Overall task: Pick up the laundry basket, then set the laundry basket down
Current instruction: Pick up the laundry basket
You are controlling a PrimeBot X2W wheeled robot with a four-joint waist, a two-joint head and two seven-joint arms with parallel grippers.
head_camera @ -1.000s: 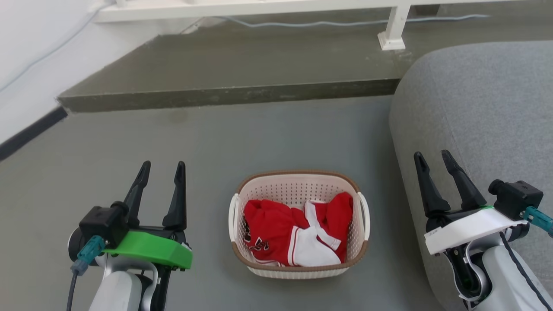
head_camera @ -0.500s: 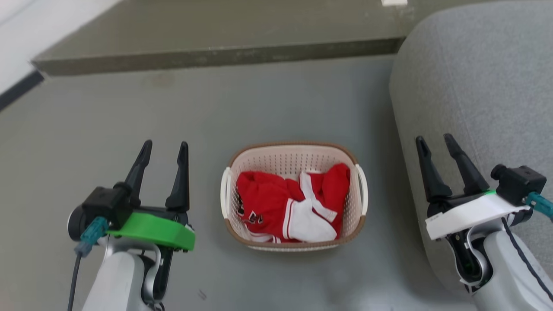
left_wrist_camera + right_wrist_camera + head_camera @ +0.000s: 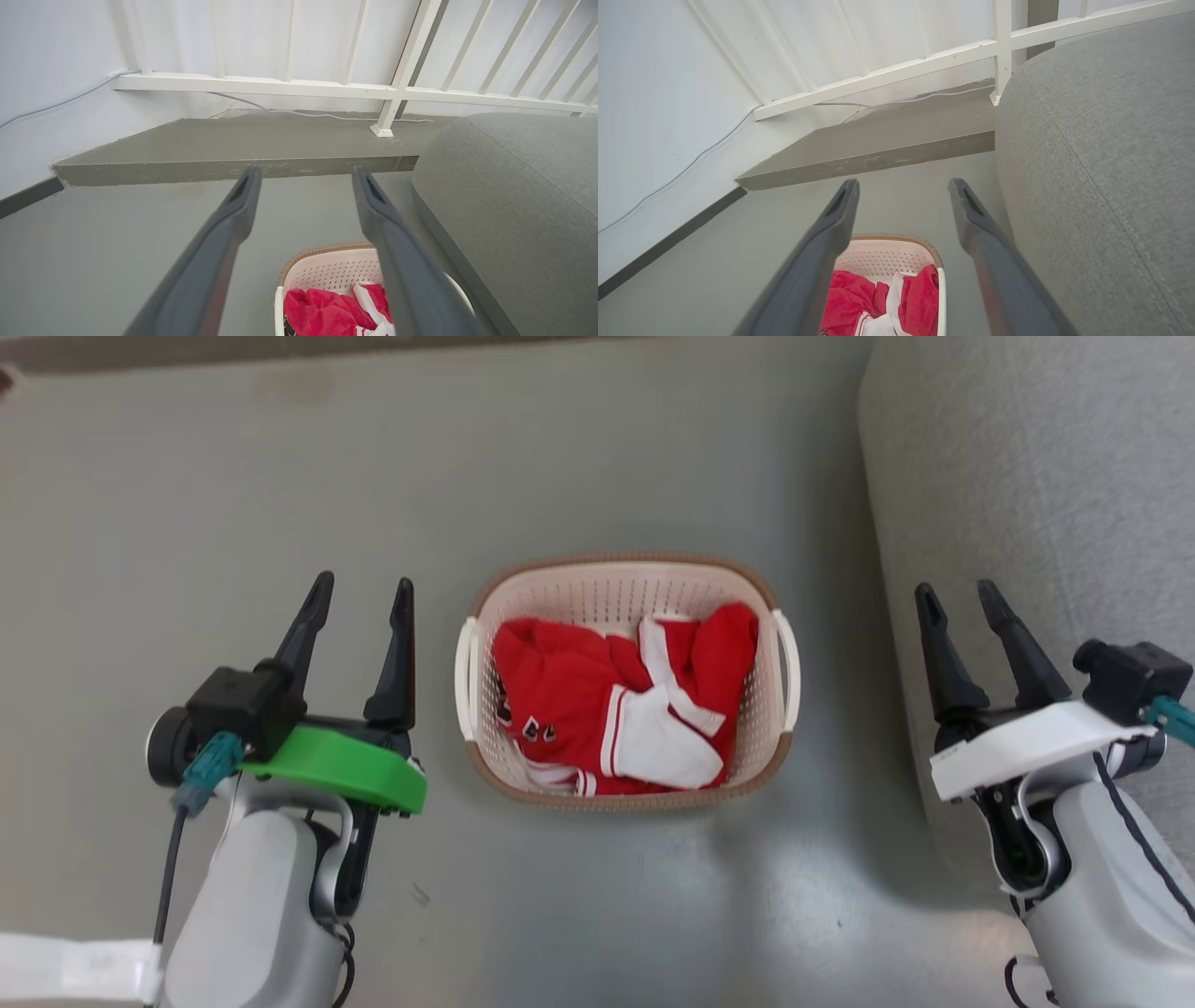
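Floor (image 3: 607,448) bears laundry basket (image 3: 624,564) between left pincer (image 3: 363,581) and right pincer (image 3: 954,588).

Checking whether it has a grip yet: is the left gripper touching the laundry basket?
Apart. In the head view a strip of bare floor separates the fingers of the left gripper from the laundry basket.

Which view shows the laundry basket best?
Head view: the whole laundry basket from above, full rim and the red-and-white clothing inside. Left wrist view catches its far end at the bottom edge, cut off and partly behind one of the fingers; right wrist view likewise.
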